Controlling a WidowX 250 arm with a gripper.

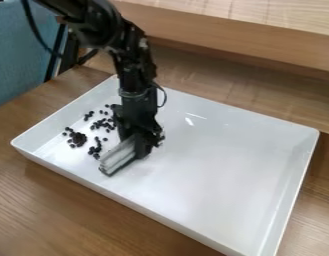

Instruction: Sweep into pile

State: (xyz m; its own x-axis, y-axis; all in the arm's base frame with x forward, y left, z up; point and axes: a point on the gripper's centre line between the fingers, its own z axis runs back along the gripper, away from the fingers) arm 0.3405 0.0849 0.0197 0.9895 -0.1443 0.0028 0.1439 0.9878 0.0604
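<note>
Claw (144,144) was clamped on pale sweeping tool (118,156), low in white tray (213,180), beside scattered black beans (78,139); tray sat on wooden desk (60,212).

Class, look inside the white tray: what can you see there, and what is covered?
Small dark pieces, some clumped, lie in the white tray. The gripper holds a pale block there; the tray floor behind both is hidden.
</note>
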